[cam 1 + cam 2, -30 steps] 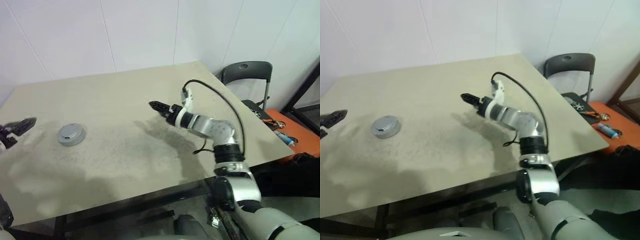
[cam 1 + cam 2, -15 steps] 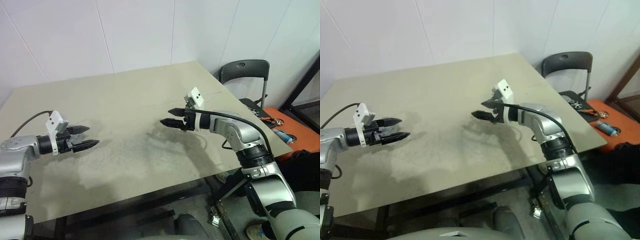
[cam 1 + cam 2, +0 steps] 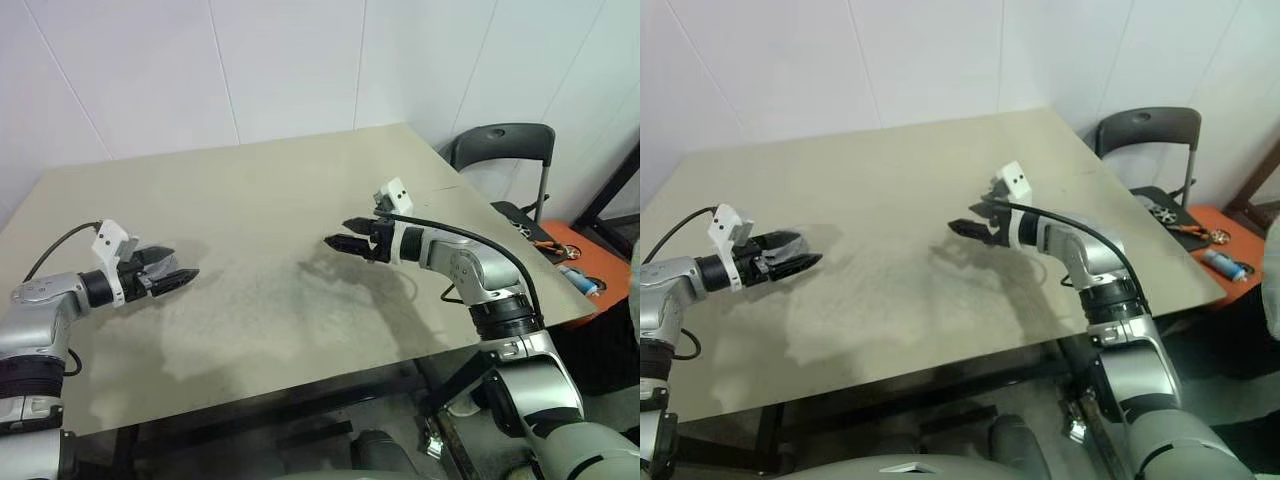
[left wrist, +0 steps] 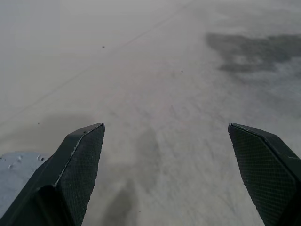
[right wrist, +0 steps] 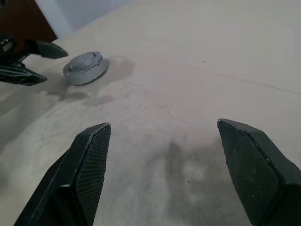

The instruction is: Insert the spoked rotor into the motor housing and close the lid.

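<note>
The left gripper hovers near the surface's left edge, jaws wide, just beside a grey round assembly, seemingly the closed motor housing. The right gripper hangs mid-surface, jaws wide, empty. Judging so, the task looks finished; next, check the assembly.

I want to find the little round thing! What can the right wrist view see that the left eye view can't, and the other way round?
Right wrist view: the round grey metal disc lies in plain sight on the table, right next to the tips of the left gripper.
Left eye view: the dark grey folding chair past the table's corner and the white wall; here the left gripper sits in front of the disc.
Both: the beige table and both grippers, the right gripper open above the tabletop.
</note>
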